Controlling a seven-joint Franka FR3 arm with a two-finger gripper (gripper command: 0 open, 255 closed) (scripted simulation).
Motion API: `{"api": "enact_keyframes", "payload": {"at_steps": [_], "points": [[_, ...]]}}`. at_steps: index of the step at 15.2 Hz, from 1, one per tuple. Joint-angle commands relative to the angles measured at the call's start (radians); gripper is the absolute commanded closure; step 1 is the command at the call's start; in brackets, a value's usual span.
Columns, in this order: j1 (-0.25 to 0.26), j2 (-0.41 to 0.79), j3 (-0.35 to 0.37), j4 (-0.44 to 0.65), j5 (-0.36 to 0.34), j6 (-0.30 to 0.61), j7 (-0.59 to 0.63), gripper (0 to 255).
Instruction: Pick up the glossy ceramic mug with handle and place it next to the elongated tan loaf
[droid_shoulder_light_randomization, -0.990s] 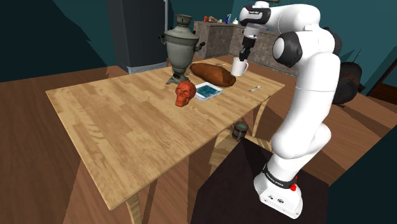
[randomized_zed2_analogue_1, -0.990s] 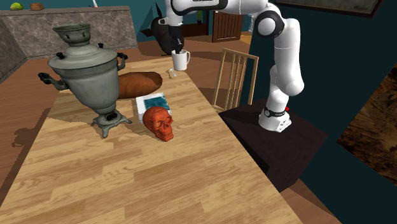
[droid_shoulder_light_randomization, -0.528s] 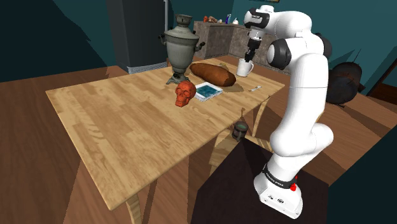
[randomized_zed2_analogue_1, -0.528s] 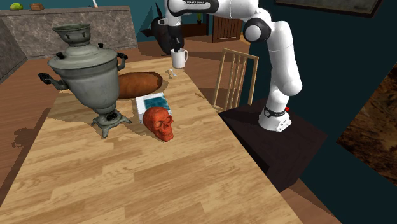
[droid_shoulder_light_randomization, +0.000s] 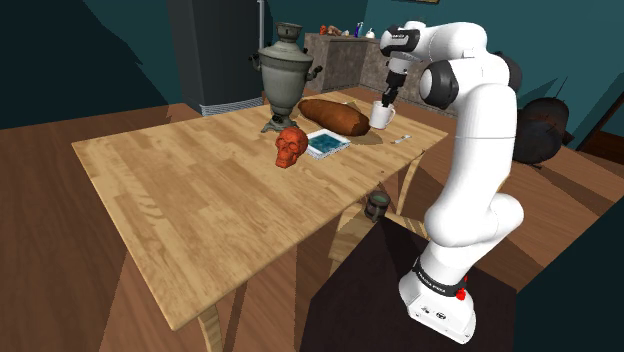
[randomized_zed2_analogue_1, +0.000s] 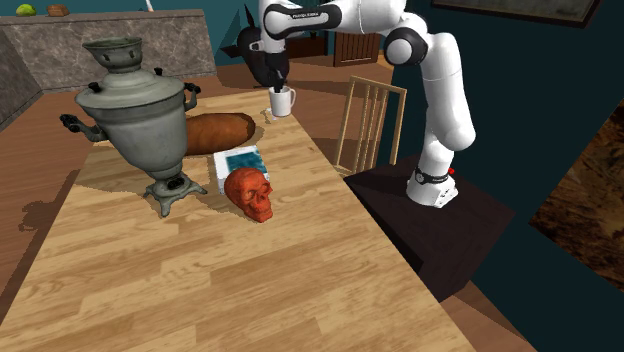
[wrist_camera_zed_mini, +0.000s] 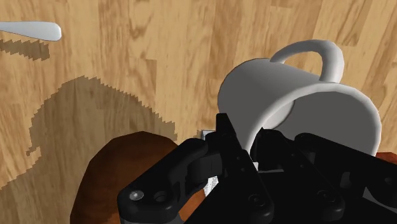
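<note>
- the white mug (droid_shoulder_light_randomization: 381, 115) is found just beside the loaf's (droid_shoulder_light_randomization: 335, 117) end, near it but not seen to touch it; it cannot be told whether its base rests on the table (droid_shoulder_light_randomization: 190, 200).
- the mug's long axis is kept upright, mouth up; its handle is pointed away from the loaf.
- its rim is clasped from above by the black gripper (droid_shoulder_light_randomization: 386, 100), the fingers drawn narrow on the wall of the mug, on the side nearer the loaf.
- in the wrist view the mug (wrist_camera_zed_mini: 299, 95) is seen with the handle on its far side from the gripper (wrist_camera_zed_mini: 245, 130), and the brown loaf (wrist_camera_zed_mini: 121, 172) below the fingers.
- a pale spoon (wrist_camera_zed_mini: 32, 30) is seen on the wood beyond the loaf's end.
- beside the loaf's long flank a blue and white flat thing (droid_shoulder_light_randomization: 327, 143) and a red skull (droid_shoulder_light_randomization: 291, 146) are set; at its other end a grey samovar (droid_shoulder_light_randomization: 284, 75) is stood.
</note>
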Motion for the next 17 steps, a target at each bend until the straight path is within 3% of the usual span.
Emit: {"api": "enact_keyframes", "payload": {"at_steps": [1, 17], "points": [[0.005, -0.005, 0.0, -0.036, -0.001, 0.032, -0.003, 255], [0.018, 0.018, 0.01, -0.22, 0.017, 0.234, -0.029, 255]]}}
